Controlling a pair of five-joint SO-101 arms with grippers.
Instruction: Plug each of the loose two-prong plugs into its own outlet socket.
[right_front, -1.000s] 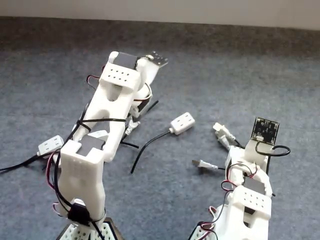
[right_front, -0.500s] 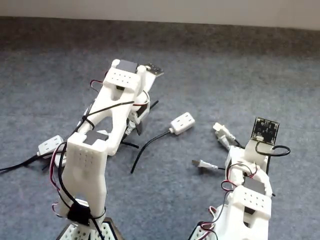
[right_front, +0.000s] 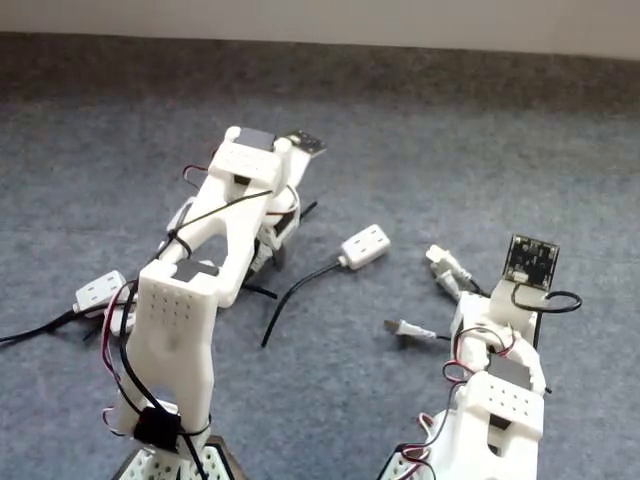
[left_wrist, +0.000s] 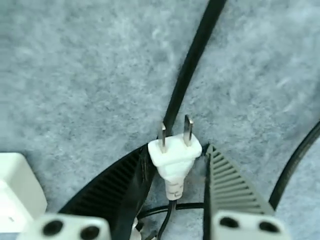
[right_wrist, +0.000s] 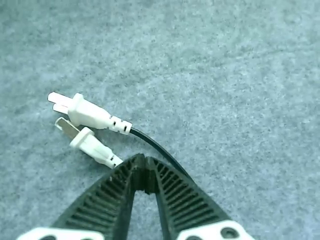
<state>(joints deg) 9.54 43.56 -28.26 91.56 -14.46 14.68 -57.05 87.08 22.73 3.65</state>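
grey carpet (right_front: 480, 150), black cord (left_wrist: 192, 60) just beyond plug (left_wrist: 174, 155)

White printed arms (right_front: 175, 330); black ribbed fingers (right_wrist: 175, 195); red and black wires (right_front: 112, 352).

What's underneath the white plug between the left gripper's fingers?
A black cord runs over the grey carpet beneath the white plug. Its continuation is covered by the plug and the left gripper.
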